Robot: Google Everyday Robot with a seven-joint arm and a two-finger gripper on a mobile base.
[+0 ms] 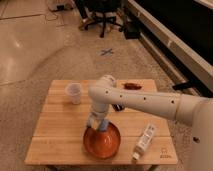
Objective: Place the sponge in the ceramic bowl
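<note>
**Sponge being released right over the bowl's back rim**

We're on a light wooden tabletop (55, 131), slatted, standing on a pale speckled floor (35, 45). A blue tape cross (106, 51) marks the floor behind the tabletop, and one black office chair (103, 17) sits at the far end of the room.

Count on the wood:
- one ceramic bowl (102, 142), orange-red and glossy, at the front edge
- one translucent white cup (74, 93), upright at the back left
- one white bottle (144, 141), lying on its side just right of the bowl
- one small reddish-brown item (132, 85) at the back edge, too small to name

The white arm (145, 102) sweeps in from the right and drops the gripper (98, 123) at the bowl's rear rim. The gripper is letting go of the one light-blue sponge (103, 125), which hangs just above the bowl's inside.
</note>
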